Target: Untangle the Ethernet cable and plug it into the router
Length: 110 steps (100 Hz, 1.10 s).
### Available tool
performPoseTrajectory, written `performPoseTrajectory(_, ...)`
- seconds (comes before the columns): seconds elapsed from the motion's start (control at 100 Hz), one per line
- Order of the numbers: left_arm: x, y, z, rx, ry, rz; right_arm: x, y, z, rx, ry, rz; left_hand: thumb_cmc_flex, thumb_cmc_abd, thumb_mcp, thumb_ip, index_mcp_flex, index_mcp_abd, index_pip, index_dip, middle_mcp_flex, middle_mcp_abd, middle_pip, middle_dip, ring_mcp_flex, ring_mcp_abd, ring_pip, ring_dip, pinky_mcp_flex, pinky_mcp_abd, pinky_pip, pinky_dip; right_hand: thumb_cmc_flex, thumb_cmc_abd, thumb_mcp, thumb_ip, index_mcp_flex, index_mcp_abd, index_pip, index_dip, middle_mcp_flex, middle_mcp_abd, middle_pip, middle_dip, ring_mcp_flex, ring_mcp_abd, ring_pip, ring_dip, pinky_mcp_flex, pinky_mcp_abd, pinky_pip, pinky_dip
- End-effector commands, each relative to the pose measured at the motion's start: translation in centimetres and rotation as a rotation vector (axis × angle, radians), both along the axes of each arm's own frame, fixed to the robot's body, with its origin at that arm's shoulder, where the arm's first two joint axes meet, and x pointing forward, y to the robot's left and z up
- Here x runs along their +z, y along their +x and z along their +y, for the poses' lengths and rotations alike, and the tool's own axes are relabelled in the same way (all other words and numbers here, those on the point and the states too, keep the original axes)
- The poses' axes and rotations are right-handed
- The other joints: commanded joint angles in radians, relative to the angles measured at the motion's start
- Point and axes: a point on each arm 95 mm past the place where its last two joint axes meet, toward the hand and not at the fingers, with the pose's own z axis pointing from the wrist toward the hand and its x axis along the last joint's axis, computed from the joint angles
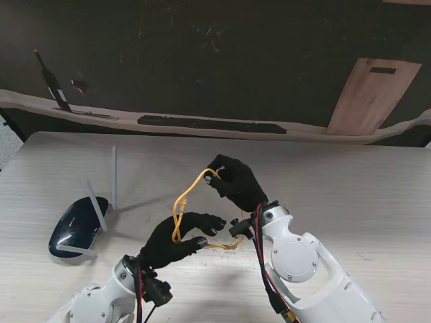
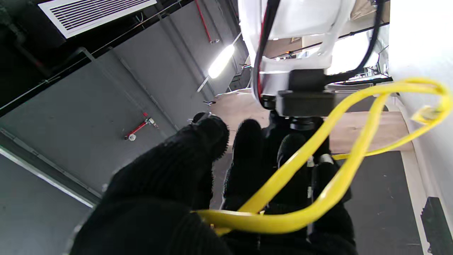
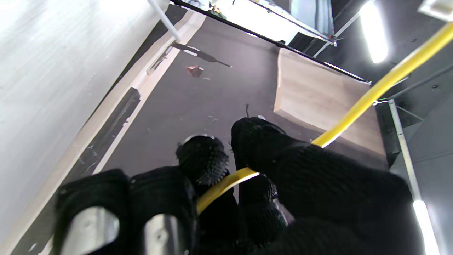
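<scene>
A yellow Ethernet cable point(image 1: 179, 210) hangs looped in the air between my two black-gloved hands, over the middle of the table. My left hand point(image 1: 176, 240) is closing on its nearer loops point(image 2: 283, 198). My right hand point(image 1: 236, 182), farther from me, pinches another stretch of the cable point(image 3: 226, 184) between thumb and fingers point(image 3: 202, 156). A cable plug point(image 2: 426, 114) shows at the loop's end in the left wrist view. The dark blue router point(image 1: 77, 225) with white antennas point(image 1: 114, 177) lies on the table at the left, apart from both hands.
The pale wooden table point(image 1: 363, 188) reaches to a far edge, with a dark upright backdrop beyond. A wooden board point(image 1: 370, 94) shows on the backdrop at the far right, and a flat black strip point(image 1: 212, 124) along the edge.
</scene>
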Motion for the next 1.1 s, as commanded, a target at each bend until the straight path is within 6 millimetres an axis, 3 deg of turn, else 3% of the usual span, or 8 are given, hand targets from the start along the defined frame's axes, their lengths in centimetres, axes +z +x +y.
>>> performPoseTrajectory(0.0,0.0,-0.1,-0.2,0.003,0.018,-0.012,-1.4,0.0,0.0,-0.008,-0.007,0.046,0.059,-0.019,0.005,-0.017,0.036,-0.017,0.041,0.014,0.105,-0.04,-0.023,0.069,0.067,-0.007,0.045,0.025,0.022,-0.029,0.052,0.028,0.004,0.039,-0.025,0.001,0.039,0.015,0.032,0.028,0.078,0.14,0.084,0.017,-0.011,-0.04,0.048,-0.003,0.016,-0.049,0.227,-0.007)
performPoseTrajectory(0.12,-0.2,0.0,0.0,0.016,0.012,0.008,-2.4,-0.1,-0.4,-0.034,-0.01,0.082,0.098,0.01,-0.076,-0.01,0.023,0.02,0.06,0.01,0.22,-0.043,-0.013,0.131,0.186,0.034,0.117,0.05,0.148,0.042,0.14,0.066,0.007,0.038,-0.027,0.002,0.039,0.017,0.031,0.026,0.077,0.141,0.084,0.017,-0.011,-0.038,0.047,-0.004,0.016,-0.049,0.228,-0.008)
performPoseTrajectory(0.28,-0.6,0.0,0.3,-0.032,0.051,0.058,-2.8,-0.3,-1.0,-0.047,0.015,0.106,0.184,0.114,-0.293,0.015,-0.016,0.078,0.044,0.017,0.192,-0.024,0.35,0.178,0.314,0.118,0.289,0.121,0.292,0.147,0.235,0.093,0.007,0.032,-0.035,0.003,0.041,0.022,0.028,0.023,0.076,0.142,0.084,0.016,-0.011,-0.036,0.046,-0.006,0.016,-0.048,0.229,-0.01)
performPoseTrajectory(0.43,-1.0,0.1,0.8,0.007,0.104,0.07,-2.3,-0.6,-1.7,-0.028,0.064,0.13,0.193,0.146,-0.4,0.027,-0.015,0.103,0.05,0.023,0.216,-0.029,0.574,0.26,0.415,0.145,0.452,0.208,0.4,0.203,0.329,0.116,-0.031,0.017,-0.067,0.01,0.064,0.024,0.032,0.015,0.076,0.14,0.075,0.012,-0.008,-0.07,0.032,-0.025,0.012,-0.044,0.206,-0.021)
performPoseTrajectory(0.64,-1.4,0.0,2.0,0.101,0.126,0.075,-1.7,-1.6,-2.3,0.06,0.161,0.229,0.021,0.044,-0.254,0.001,0.073,0.123,0.121,0.005,0.404,-0.046,0.775,0.342,0.628,0.169,0.726,0.297,0.606,0.304,0.538,0.123,-0.033,0.014,-0.111,0.019,0.085,0.044,0.029,0.018,0.08,0.165,0.037,-0.011,-0.011,-0.034,0.005,-0.075,0.002,0.031,0.125,-0.016)
performPoseTrajectory(0.82,-1.5,0.1,3.5,0.212,0.268,0.02,-1.8,-2.4,-2.6,0.128,0.185,0.29,-0.02,0.012,-0.178,-0.006,0.094,0.118,0.122,-0.006,0.455,-0.033,0.812,0.338,0.731,0.172,0.918,0.341,0.772,0.384,0.702,0.128,-0.041,0.022,-0.124,0.022,0.101,0.044,0.026,0.033,0.097,0.17,0.051,-0.012,-0.014,0.003,0.047,-0.044,0.02,-0.043,0.242,0.039)
performPoseTrajectory(0.95,-1.5,0.2,4.6,0.279,0.356,-0.019,-1.8,-2.9,-3.0,0.151,0.187,0.304,-0.026,0.005,-0.163,-0.001,0.094,0.134,0.124,-0.003,0.46,-0.031,0.818,0.34,0.732,0.175,1.007,0.363,0.834,0.394,0.762,0.116,-0.082,0.053,-0.126,0.018,0.119,0.033,0.038,0.095,0.105,0.174,0.063,-0.007,-0.015,0.022,0.05,-0.007,0.035,-0.088,0.245,0.224)
performPoseTrajectory(1.09,-1.7,0.3,5.4,0.357,0.414,-0.061,-1.7,-3.5,-3.6,0.183,0.208,0.334,-0.034,-0.005,-0.145,-0.001,0.095,0.152,0.135,0.001,0.453,-0.029,0.813,0.338,0.731,0.171,1.099,0.387,0.878,0.386,0.835,0.106,-0.148,0.09,-0.12,0.029,0.185,0.045,0.034,0.232,0.117,0.172,0.074,-0.003,-0.015,0.028,0.049,0.012,0.037,-0.087,0.245,0.289)
